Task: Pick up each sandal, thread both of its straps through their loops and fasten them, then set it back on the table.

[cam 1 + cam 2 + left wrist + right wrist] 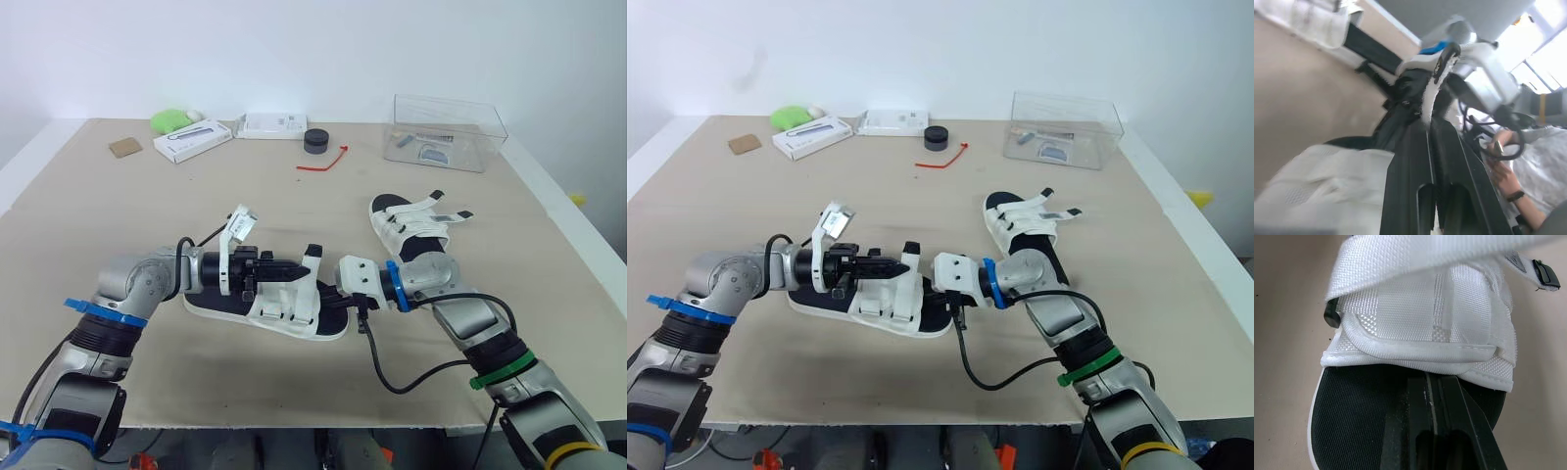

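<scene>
The near sandal lies on the bench at lower centre of frame. The left pincer is shut just beside its raised strap; the right pincer (fingers pressed together) touches its black insole. The other sandal lies right of centre.

On the beige table, a near sandal is laid centrally, a far sandal at two o'clock, a clear box at one o'clock.
</scene>
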